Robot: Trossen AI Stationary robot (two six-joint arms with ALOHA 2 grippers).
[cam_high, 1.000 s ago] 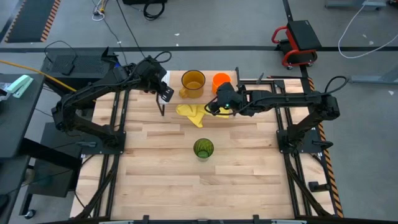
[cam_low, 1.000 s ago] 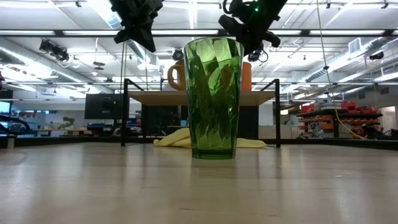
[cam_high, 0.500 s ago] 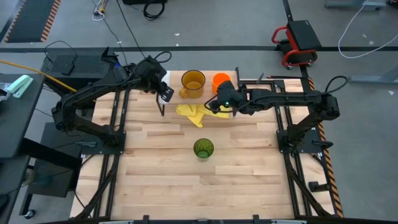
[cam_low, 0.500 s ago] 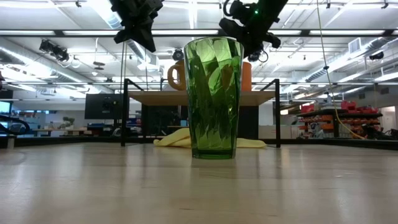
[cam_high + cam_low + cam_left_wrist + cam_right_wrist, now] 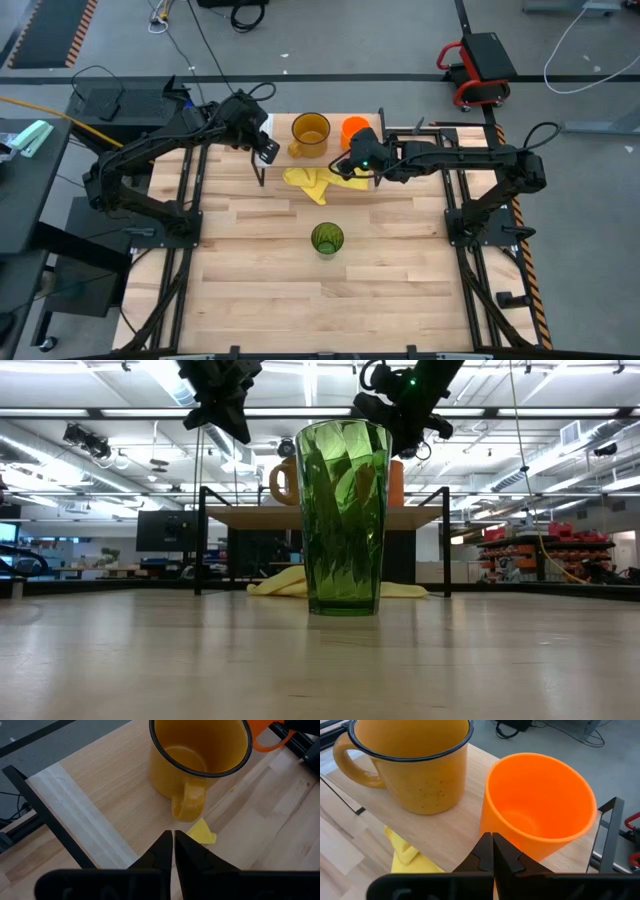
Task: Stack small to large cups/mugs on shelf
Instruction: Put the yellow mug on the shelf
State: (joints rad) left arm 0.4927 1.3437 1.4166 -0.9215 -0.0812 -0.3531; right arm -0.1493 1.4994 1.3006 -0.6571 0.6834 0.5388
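The shelf [image 5: 283, 148] stands at the table's far middle. On its plank rest the amber mug [image 5: 311, 132] and, to its right, the orange cup [image 5: 356, 129], both upright on their bases. The green tumbler [image 5: 327, 239] stands upright on the table, nearer. My left gripper [image 5: 173, 842] hovers above the shelf's left part, near the mug's handle [image 5: 188, 802]; only a narrow slit parts its fingers and nothing is between them. My right gripper [image 5: 492, 845] is shut and empty, hanging just before the orange cup [image 5: 540, 805].
A yellow cloth [image 5: 315, 183] lies crumpled on the table at the shelf's near edge, between the two grippers. The shelf's black legs [image 5: 200, 540] stand at its ends. Bare wood lies around the tumbler [image 5: 344, 515] toward the near edge.
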